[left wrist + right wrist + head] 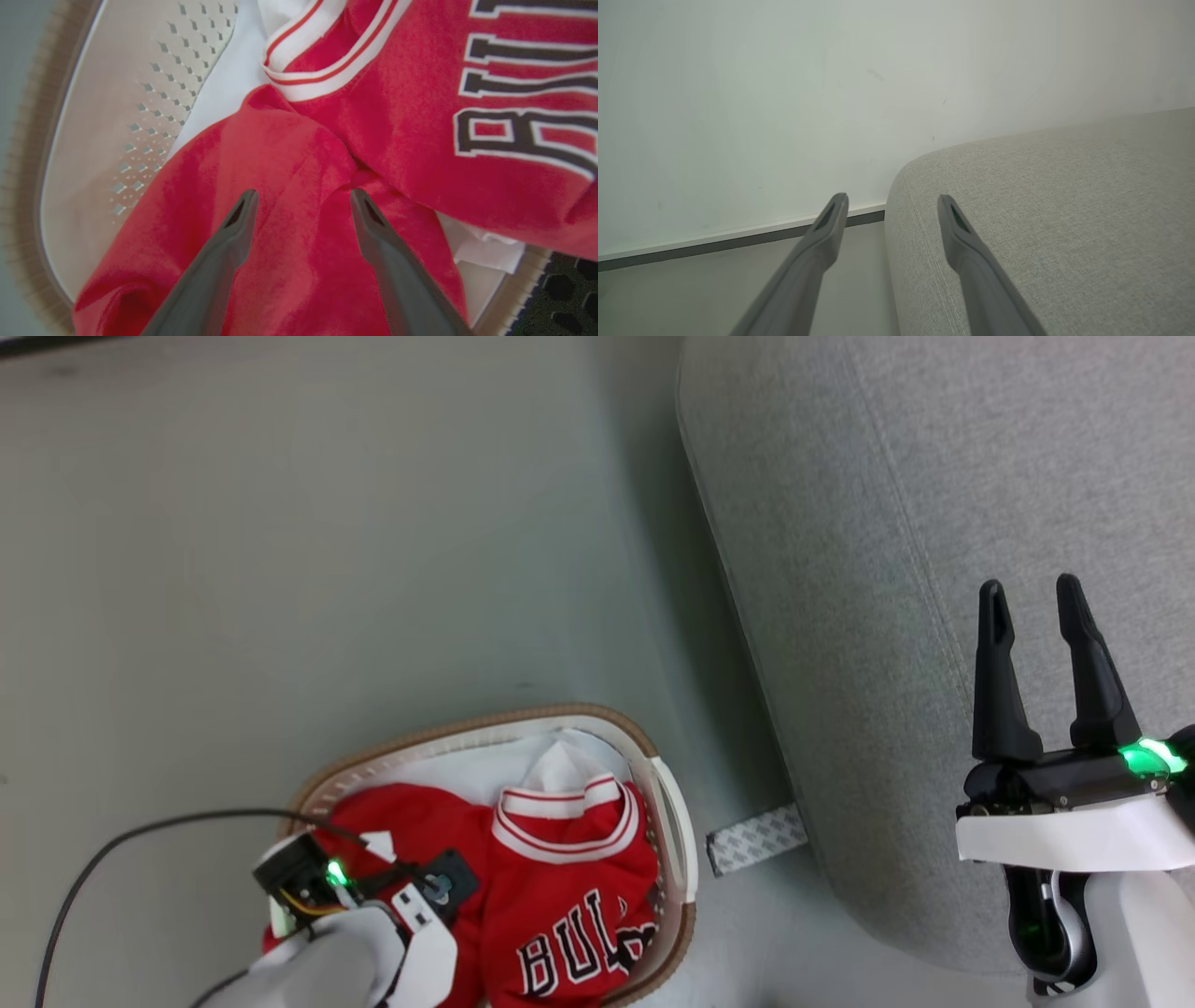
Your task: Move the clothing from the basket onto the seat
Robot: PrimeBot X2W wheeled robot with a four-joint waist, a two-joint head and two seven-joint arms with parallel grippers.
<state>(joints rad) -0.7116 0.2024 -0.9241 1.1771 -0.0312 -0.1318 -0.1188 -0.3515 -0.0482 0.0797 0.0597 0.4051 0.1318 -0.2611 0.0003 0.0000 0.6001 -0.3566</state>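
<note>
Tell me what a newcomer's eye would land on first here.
The bright red clothing piled in the basket at the head view's lower left grabs attention first, with the left gripper open over it. Next comes the big grey seat on the right, the right gripper open over it.

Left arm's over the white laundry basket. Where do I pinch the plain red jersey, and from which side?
Pinch the raised fold of the plain red jersey between the left gripper's open jaws, probably coming straight down: the white perforated plastic basket's walls block the sides, and the bunched cloth offers a ridge to close on.
</note>
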